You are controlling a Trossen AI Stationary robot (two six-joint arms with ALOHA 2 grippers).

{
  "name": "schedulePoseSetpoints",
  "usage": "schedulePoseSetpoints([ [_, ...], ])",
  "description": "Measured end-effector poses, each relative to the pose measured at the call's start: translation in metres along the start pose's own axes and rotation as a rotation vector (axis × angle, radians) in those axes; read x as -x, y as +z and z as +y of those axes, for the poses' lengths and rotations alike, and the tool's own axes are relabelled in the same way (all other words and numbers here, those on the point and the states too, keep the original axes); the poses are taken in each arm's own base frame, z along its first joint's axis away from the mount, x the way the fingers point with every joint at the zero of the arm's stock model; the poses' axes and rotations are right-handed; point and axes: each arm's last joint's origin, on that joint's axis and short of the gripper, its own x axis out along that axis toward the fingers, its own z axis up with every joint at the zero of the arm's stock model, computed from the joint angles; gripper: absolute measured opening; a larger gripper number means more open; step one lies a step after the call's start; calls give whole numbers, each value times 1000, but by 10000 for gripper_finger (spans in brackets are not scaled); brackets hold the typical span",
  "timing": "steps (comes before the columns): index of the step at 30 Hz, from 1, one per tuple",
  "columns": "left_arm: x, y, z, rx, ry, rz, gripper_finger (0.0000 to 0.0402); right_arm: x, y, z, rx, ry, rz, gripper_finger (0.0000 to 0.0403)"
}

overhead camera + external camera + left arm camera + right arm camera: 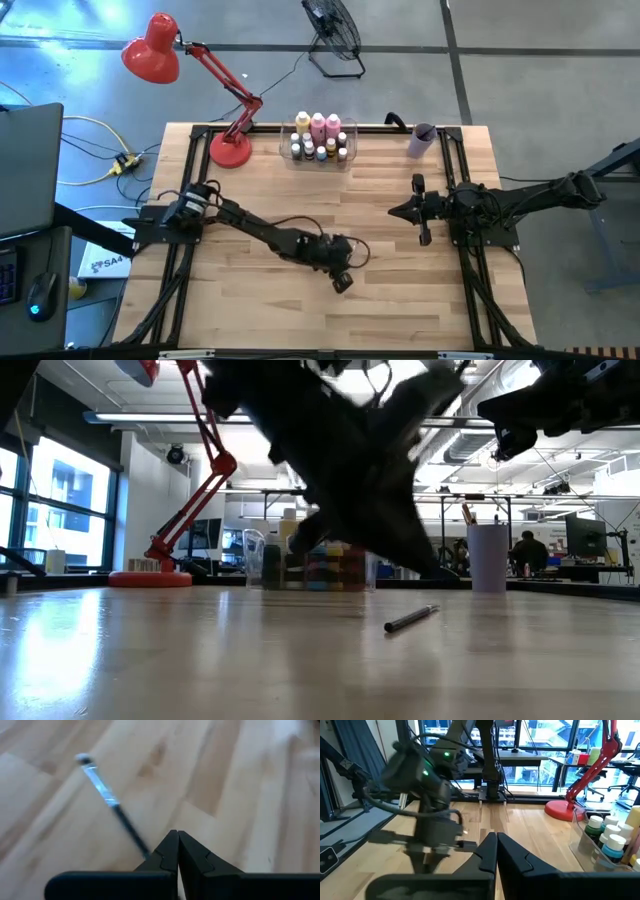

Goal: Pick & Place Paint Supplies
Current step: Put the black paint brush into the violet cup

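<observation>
Paintbrush (107, 800) lies flat on the wooden tabletop (400, 300), just ahead of the left end effector (177, 836), whose fingers are clenched together on nothing; the handle end runs down beside its fingertips, though contact cannot be judged. Well beyond that end effector, at the tabletop's far edge, paint bottles (318, 130) stand inside a clear bin (292, 155), with a lilac cup (421, 140) off to the side. Right end effector (496, 838) is also clenched empty, hovering apart.
</observation>
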Motion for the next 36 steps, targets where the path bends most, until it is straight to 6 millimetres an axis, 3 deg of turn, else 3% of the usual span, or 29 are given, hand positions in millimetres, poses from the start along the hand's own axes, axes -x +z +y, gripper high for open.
schedulePoseSetpoints([
  [7, 3, -5, -9, -23, -5, 3, 0, 0, 0, 0, -4, 0, -1, 2],
  [17, -22, -21, 0, 67, 35, 18, 0, 0, 0, 0, -4, 0, 1, 2],
  [27, -22, -20, 3, -19, 107, -19, 0, 0, -1, 0, -2, 0, 8, 2],
  [36, 0, 1, 0, -240, 502, 1, 0, 0, -1, 0, -2, 0, 11, 2],
])
